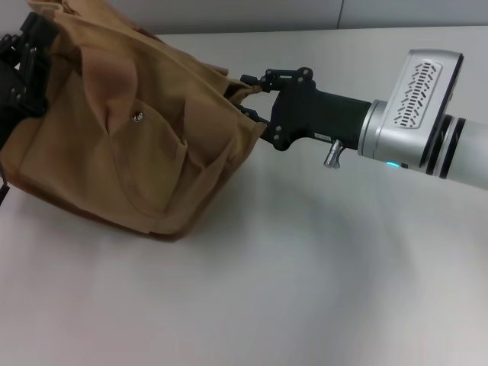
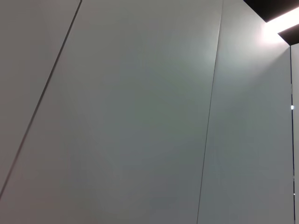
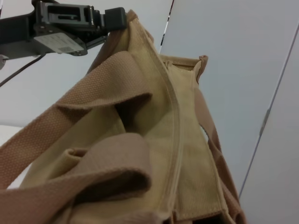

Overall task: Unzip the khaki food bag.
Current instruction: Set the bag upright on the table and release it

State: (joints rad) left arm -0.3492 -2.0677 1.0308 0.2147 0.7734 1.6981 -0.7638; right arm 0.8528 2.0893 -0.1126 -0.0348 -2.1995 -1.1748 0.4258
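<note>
The khaki food bag (image 1: 130, 137) lies tilted on the white table at the left, its front pocket and silver snap (image 1: 138, 117) facing me. My left gripper (image 1: 30, 57) is at the bag's far left top end. In the right wrist view it (image 3: 110, 18) is shut on the bag's top edge. My right gripper (image 1: 250, 97) reaches in from the right and meets the bag's right end, where the fabric peaks toward it. The right wrist view shows the bag's top (image 3: 140, 154) close up, with two wide straps (image 3: 103, 93) folded over it. I cannot make out the zipper.
The white table (image 1: 305, 267) extends in front of and to the right of the bag. My right arm's silver forearm (image 1: 419, 107) crosses above the table's right side. The left wrist view shows grey wall panels (image 2: 140, 116) and a bright ceiling light.
</note>
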